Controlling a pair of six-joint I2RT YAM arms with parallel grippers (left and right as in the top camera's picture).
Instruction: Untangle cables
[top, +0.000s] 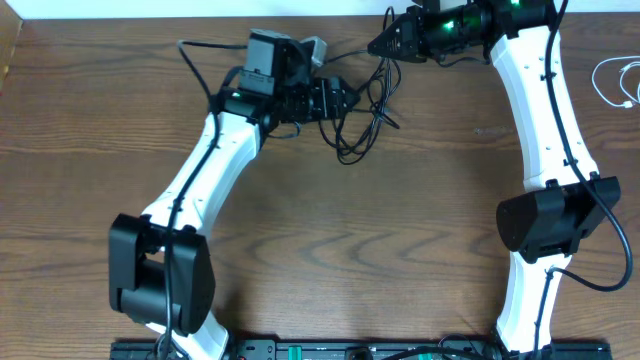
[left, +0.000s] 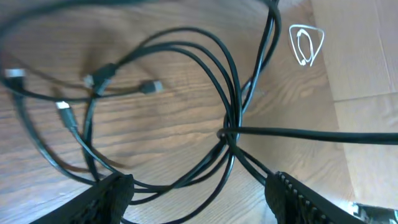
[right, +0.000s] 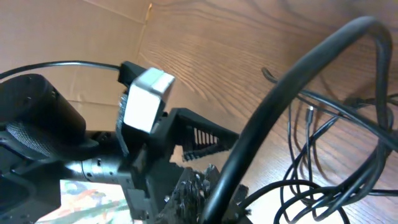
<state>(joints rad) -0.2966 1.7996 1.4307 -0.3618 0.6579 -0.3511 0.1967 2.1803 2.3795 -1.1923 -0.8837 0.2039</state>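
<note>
The black cable hangs in tangled loops above the table's top centre. My left gripper is open right beside the tangle. In the left wrist view its fingers straddle several strands of the black cable, whose small plug ends hang loose. My right gripper is shut on the black cable and lifts a strand at the top edge. It shows close up in the right wrist view, with the cable rising from the jaws. The white cable lies coiled at the far right, apart from the tangle.
The table's back edge runs just behind both grippers. The left arm's wrist camera block is close to the right gripper. A paler board borders the wood at the top left corner.
</note>
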